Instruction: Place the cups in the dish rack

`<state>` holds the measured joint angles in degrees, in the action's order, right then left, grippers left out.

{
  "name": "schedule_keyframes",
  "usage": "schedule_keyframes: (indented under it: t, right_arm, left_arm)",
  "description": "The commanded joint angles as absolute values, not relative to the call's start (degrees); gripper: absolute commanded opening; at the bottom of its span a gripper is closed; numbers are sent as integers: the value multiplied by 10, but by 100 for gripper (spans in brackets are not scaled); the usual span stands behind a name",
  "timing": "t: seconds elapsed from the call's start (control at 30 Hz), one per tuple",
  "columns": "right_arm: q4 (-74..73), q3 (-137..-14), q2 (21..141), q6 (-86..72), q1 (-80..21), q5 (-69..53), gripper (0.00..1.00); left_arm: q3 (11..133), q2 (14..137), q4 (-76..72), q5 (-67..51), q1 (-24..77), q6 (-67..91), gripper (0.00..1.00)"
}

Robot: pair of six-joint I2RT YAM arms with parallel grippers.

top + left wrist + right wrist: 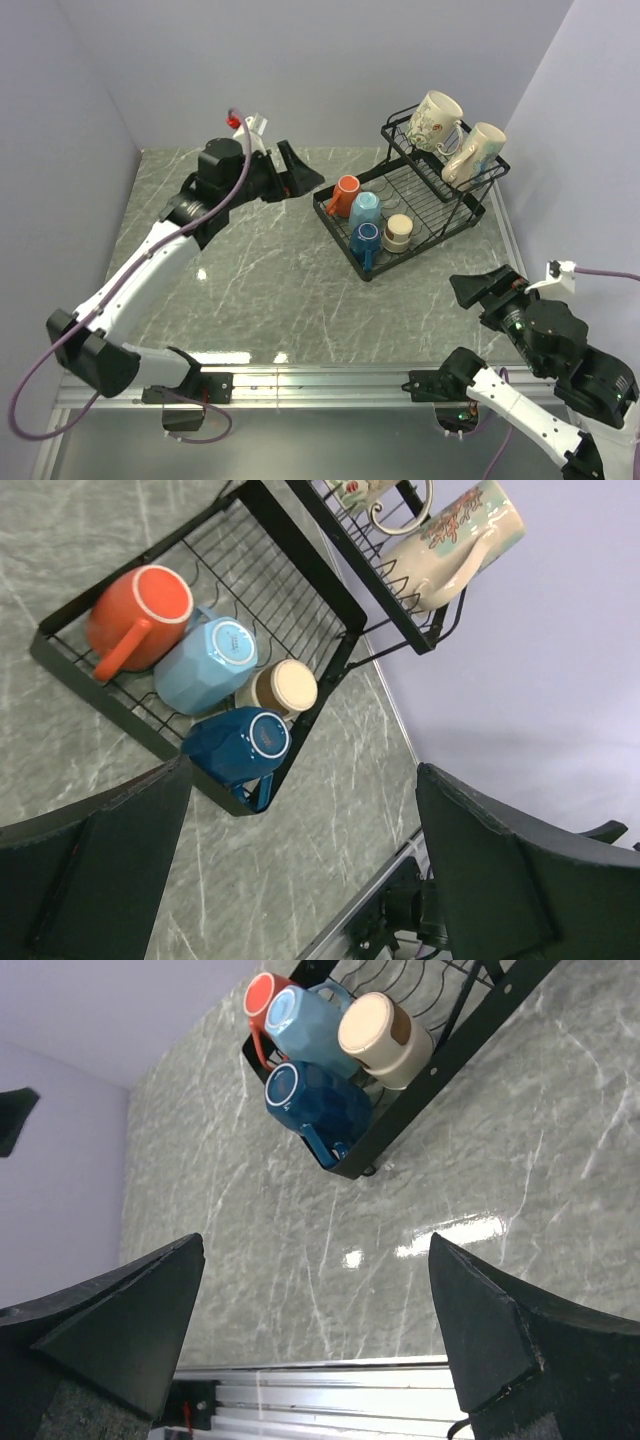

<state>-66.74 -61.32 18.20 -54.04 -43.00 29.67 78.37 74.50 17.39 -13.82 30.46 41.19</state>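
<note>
Top external view: all six cups sit in the dish rack (437, 226), which stands at the far right of the table (260, 270). Four crowd the left end of the lower tray (432, 193): the orange mug (344, 190) at the far corner, the light blue mug (366, 208) touching it, the dark blue mug (365, 240) at the near corner with its handle poking toward the tray edge, and a small tan cup (397, 232) just beside the two blue ones. From the left wrist view both blue mugs show their bases turned up. The rest of the tray's wires are bare.

In the raised upper basket (393, 128) the floral cream mug (436, 120) leans on its side, and the second cream mug (474, 152) lies tilted just beside it, over the basket's right rim.

The left gripper (300, 168) hovers just left of the rack, near the orange mug, its jaws spread wide with nothing between them. The right gripper (475, 287) hangs over the near right of the table, apart from the rack, its jaws likewise spread and empty.
</note>
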Motion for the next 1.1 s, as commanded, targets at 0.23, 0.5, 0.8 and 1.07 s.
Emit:
schedule_keyframes:
  t: [0.23, 0.5, 0.8, 1.07]
  right_arm:
    - [-631, -574, 85, -555, -433, 340, 100]
    - [-610, -573, 74, -531, -432, 308, 100]
    - [-621, -596, 117, -497, -433, 274, 100]
    - [-634, -596, 123, -533, -433, 243, 100]
  left_arm:
    - [781, 752, 157, -73, 304, 240, 99]
    - [399, 585, -95, 163, 275, 26, 99]
    - [147, 539, -334, 88, 80, 52, 99]
    - [119, 672, -524, 24, 8, 68, 99]
